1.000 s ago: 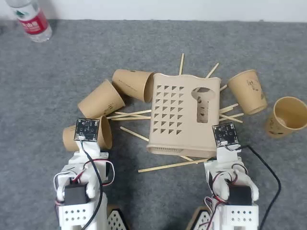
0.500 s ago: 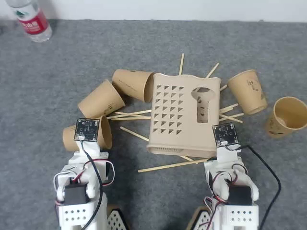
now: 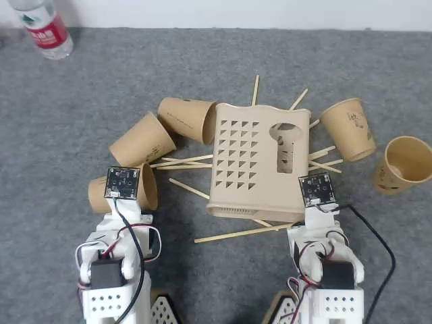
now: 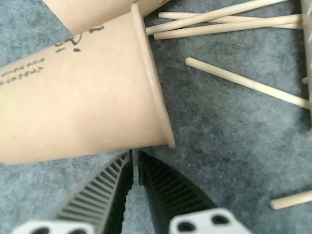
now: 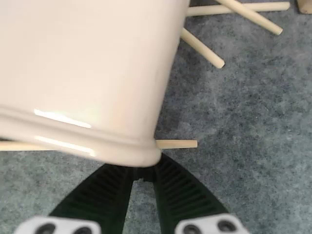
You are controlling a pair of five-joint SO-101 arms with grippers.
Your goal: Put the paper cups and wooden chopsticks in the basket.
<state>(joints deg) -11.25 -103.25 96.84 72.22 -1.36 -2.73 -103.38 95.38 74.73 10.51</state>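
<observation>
We see the basket (image 3: 260, 158) with cups (image 3: 185, 118) lying on both sides of it and chopsticks (image 3: 182, 162) scattered around it. Left of the basket, our left gripper (image 4: 134, 158) is closed and empty. Our right gripper (image 5: 144, 173), at the basket's near edge, is closed and empty too.

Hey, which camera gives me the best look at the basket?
The high view: the whole basket is there, lying with a perforated wall and its handle cutout facing up, chopsticks poking out beneath it. The right wrist view catches one smooth corner up close; the left wrist view, perhaps a sliver of its edge.
</observation>
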